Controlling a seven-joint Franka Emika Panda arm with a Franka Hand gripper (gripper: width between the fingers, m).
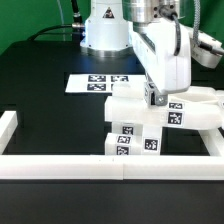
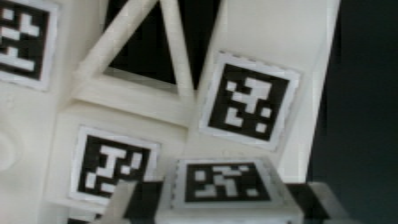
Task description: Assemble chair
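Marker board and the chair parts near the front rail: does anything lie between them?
No. In the exterior view, only bare dark table separates the marker board from the chair parts; the arm reaches down to those parts.

Chair parts (image 1: 150,120) matt white plastic; robot arm (image 1: 165,55) glossy white; table (image 1: 45,100) matt black.

**A black desk fenced in white**

A dark, matte desk (image 1: 45,100) fills the exterior view. A low white border rail (image 1: 60,166) crosses the lower frame and turns up the left edge. The marker board (image 1: 88,83) lies flat at centre. Upper left is green, with dark cables (image 1: 55,32).
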